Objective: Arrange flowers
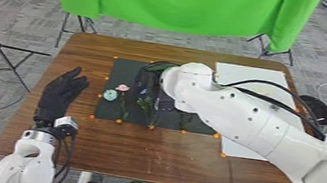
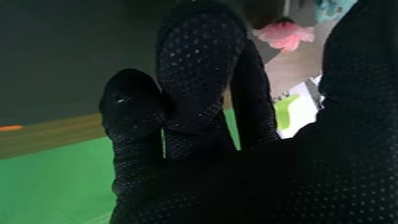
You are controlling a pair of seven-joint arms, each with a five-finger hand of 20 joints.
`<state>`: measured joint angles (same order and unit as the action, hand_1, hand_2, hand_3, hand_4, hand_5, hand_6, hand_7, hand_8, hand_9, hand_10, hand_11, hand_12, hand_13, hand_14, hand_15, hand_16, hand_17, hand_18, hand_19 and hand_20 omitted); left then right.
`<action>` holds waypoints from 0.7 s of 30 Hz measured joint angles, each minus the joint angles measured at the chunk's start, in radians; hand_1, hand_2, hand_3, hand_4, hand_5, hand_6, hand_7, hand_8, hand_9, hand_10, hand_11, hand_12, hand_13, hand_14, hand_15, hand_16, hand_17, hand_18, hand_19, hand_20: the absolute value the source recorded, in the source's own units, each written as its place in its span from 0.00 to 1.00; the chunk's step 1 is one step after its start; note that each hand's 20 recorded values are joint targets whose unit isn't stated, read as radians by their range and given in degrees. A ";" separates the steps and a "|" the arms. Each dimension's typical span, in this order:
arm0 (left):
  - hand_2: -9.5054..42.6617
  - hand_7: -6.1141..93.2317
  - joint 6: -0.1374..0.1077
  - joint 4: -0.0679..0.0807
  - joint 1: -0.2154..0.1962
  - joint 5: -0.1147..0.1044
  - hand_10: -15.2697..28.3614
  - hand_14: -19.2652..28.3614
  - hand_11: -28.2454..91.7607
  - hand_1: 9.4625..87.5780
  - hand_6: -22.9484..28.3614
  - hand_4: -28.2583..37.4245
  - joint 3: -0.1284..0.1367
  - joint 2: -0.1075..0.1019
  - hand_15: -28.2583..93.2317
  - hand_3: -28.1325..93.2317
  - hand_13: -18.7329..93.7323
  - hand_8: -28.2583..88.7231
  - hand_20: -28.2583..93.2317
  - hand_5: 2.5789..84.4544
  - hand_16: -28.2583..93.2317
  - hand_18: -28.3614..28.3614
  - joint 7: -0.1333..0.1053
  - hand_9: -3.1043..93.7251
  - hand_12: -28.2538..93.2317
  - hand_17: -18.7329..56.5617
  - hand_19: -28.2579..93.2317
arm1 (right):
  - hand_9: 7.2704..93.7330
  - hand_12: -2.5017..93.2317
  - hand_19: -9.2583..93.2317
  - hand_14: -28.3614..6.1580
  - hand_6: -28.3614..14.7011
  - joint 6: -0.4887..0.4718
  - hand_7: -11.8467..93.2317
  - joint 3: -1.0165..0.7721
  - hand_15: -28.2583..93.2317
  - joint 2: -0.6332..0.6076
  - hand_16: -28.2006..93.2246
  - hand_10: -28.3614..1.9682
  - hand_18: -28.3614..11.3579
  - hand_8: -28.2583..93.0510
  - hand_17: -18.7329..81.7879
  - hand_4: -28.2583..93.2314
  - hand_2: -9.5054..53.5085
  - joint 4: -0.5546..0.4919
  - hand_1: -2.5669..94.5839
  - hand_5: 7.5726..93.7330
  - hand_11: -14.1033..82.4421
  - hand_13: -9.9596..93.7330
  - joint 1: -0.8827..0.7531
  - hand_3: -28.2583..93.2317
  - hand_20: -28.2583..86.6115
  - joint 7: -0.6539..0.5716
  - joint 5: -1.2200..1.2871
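- Table (image 1: 72, 149): dark mat (image 1: 169, 123) & white sheet (image 1: 238, 149) laid side by side on it; sheet partly covered by R arm (image 1: 246, 117). Mat or sheet could be dragged if the arm is swung too low.
- R arm: reached across from the R side, bent at the wrist, w/ R hand (image 1: 150, 78) held over the mat, just beyond the leafy sprig.
- R hand: fingers & thumb apart, nothing gripped. Black glove on dark mat, so height above it is hard to judge; prob. close. If lowered blind, blooms could be crushed or stems bent.
- L hand (image 1: 63, 90): fingers spread out, empty, held up near the table's L side; L arm (image 1: 31, 151) brought in low, well apart from R. Little risk there unless it's swung inward.
- Leafy sprig (image 1: 146, 103): on mat, nearest R hand. Most easily knocked; could be missed if the pinch is closed off the thin stem.
- Pink flower (image 1: 123, 87) & pale blue flower (image 1: 110, 94): also on mat, L side, v. close together. Both could be snagged if one is picked carelessly.
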<state>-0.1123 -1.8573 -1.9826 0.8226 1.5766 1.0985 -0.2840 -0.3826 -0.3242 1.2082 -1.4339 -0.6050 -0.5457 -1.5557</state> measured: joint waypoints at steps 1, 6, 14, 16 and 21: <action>0.00 0.19 0.000 0.000 0.000 0.000 0.64 0.75 0.37 0.14 0.47 0.00 0.000 0.000 0.35 0.82 0.48 0.18 0.37 0.50 0.25 0.71 0.000 0.48 0.33 0.33 0.26 | 0.52 0.11 1.00 0.71 0.78 -0.009 0.23 -0.003 0.63 0.000 0.46 0.28 0.39 0.14 0.81 0.11 0.00 0.000 0.31 0.44 0.21 0.98 0.000 0.78 0.57 -0.003 0.003; 0.00 0.19 0.000 -0.001 -0.001 0.000 0.64 0.75 0.37 0.14 0.47 0.00 0.001 0.000 0.35 0.82 0.48 0.18 0.37 0.51 0.25 0.71 0.001 0.48 0.33 0.33 0.26 | 0.52 0.10 1.00 0.71 0.78 -0.106 0.23 -0.019 0.62 0.001 0.46 0.27 0.39 0.14 0.81 0.11 0.00 0.000 0.31 0.44 0.20 0.98 0.001 0.78 0.56 -0.019 0.023; 0.00 0.20 0.000 -0.001 -0.004 0.000 0.64 0.75 0.37 0.15 0.45 0.00 0.004 0.001 0.35 0.82 0.48 0.18 0.37 0.51 0.25 0.71 0.001 0.48 0.33 0.32 0.26 | 0.51 0.10 1.00 0.70 0.80 -0.138 0.22 -0.031 0.62 0.001 0.46 0.26 0.39 0.14 0.80 0.11 0.00 0.000 0.31 0.40 0.20 0.98 0.009 0.78 0.55 -0.029 0.046; 0.00 0.20 0.000 -0.001 -0.005 0.001 0.64 0.75 0.37 0.15 0.45 0.00 0.004 0.001 0.35 0.82 0.48 0.18 0.37 0.51 0.25 0.71 0.002 0.49 0.33 0.32 0.26 | 0.50 0.10 1.00 0.70 0.80 -0.137 0.22 -0.037 0.62 0.000 0.46 0.25 0.38 0.14 0.80 0.11 0.00 -0.003 0.31 0.39 0.20 0.98 0.010 0.78 0.55 -0.029 0.051; 0.00 0.20 0.000 -0.002 -0.005 0.001 0.64 0.75 0.38 0.15 0.44 0.00 0.004 0.000 0.36 0.82 0.48 0.18 0.37 0.51 0.25 0.71 0.003 0.49 0.33 0.32 0.26 | 0.50 0.10 1.00 0.69 0.81 -0.139 0.22 -0.058 0.61 -0.006 0.46 0.24 0.39 0.14 0.80 0.11 0.00 -0.022 0.30 0.32 0.20 0.98 0.011 0.78 0.54 -0.029 0.062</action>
<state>-0.1127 -1.8588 -1.9874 0.8236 1.5802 1.0988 -0.2806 -0.5219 -0.3822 1.2023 -1.4557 -0.5940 -0.5745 -1.4942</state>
